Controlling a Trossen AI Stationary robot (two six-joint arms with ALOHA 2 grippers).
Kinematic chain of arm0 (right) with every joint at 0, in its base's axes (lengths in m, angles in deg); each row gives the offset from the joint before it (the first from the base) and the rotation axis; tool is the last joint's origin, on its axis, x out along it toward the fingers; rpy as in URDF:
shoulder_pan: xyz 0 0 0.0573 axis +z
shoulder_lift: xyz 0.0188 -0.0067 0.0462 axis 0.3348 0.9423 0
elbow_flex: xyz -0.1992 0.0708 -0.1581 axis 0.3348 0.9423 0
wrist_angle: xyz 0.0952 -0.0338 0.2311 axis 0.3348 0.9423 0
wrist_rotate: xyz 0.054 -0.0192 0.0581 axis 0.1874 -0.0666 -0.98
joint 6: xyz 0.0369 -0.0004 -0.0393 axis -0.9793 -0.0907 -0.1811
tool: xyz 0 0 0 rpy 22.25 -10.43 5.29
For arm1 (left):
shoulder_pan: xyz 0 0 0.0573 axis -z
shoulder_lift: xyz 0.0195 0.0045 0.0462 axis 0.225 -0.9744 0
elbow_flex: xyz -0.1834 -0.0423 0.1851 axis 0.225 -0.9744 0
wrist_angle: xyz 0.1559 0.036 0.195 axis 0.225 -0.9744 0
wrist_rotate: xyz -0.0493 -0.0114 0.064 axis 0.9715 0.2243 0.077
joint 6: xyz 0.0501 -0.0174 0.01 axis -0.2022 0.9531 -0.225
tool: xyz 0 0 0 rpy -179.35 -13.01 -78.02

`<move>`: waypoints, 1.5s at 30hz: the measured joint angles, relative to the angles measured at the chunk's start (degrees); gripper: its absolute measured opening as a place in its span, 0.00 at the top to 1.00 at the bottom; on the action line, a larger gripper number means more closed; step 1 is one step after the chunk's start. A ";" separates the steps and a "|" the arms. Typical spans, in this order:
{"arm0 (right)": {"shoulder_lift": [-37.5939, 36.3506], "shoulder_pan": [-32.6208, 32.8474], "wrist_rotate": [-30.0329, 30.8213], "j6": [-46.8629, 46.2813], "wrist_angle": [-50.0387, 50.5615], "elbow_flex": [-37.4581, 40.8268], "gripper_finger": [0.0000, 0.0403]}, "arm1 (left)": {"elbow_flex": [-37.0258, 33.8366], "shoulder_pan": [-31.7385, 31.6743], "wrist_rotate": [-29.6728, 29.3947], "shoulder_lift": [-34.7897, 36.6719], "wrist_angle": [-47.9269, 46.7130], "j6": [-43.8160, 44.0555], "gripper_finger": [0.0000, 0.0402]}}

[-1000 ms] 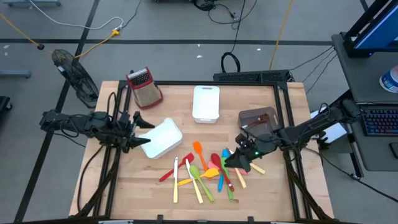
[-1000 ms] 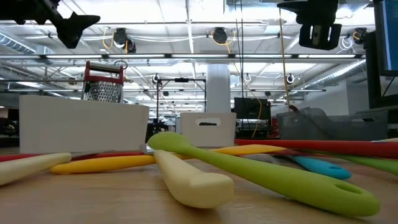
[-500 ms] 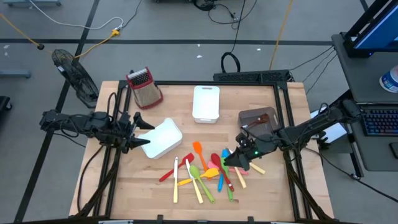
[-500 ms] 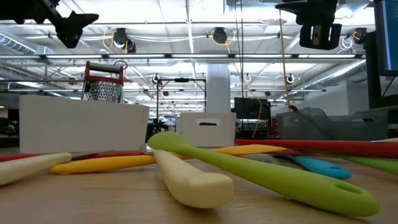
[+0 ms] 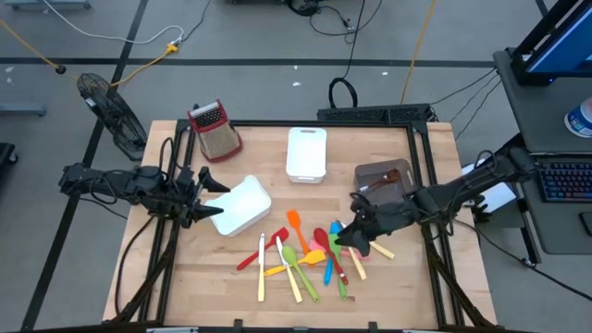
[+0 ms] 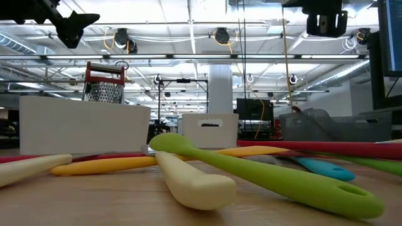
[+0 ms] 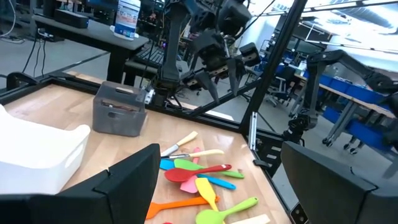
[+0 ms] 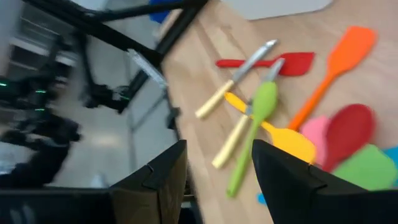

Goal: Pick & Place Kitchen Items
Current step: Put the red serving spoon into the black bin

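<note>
The kitchen items [image 5: 305, 254] lie in a loose heap on the wooden table near its front middle: an orange spatula [image 8: 336, 68], a red spatula [image 8: 273, 62], a green spoon [image 8: 258, 124], a red spoon [image 8: 345, 134] and others. My right gripper [image 5: 347, 236] hovers open above the heap's right side, slanting down, with nothing between its fingers [image 8: 219, 149]. In the low view it shows high up [image 6: 323, 22]. My left gripper [image 5: 208, 194] waits open and level at the left, beside a white bin [image 5: 242, 205].
A second white bin [image 5: 306, 153] stands at the far middle. A grey bin [image 5: 384, 180] sits just beyond my right gripper. A metal grater with a red top [image 5: 215, 129] stands at the far left. Bare wood lies along the front edge.
My right gripper has risen a little above the heap and tipped its fingers up, closer to level. It stays open. The utensils have kept their places.
</note>
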 joint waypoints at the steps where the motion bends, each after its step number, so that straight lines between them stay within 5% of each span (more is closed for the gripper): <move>1: 0.84 0.21 0.06 0.22 2.42 -1.46 0.56 | 0.00 0.00 0.00 0.01 -0.02 -0.20 0.15; 10: 16.09 1.25 -2.86 0.78 22.19 -17.19 0.56 | 0.00 0.02 0.00 0.01 -0.02 -0.85 0.15; 16: 25.80 1.25 -7.93 -6.66 36.45 -25.85 0.56 | 0.00 0.00 -0.01 -0.02 -0.02 -2.71 0.15; 25: 32.86 2.04 -15.32 -16.75 35.05 -26.62 0.56 | 0.00 0.00 0.04 -0.02 -0.05 -2.45 0.15; 34: 34.38 3.46 -15.11 -28.65 33.01 -26.60 0.56 | 0.00 0.02 0.09 0.00 -0.53 -2.56 0.15; 45: 34.37 3.76 -15.20 -27.86 30.50 -26.53 0.56 | 0.02 0.00 0.22 -0.02 -2.89 -1.79 0.15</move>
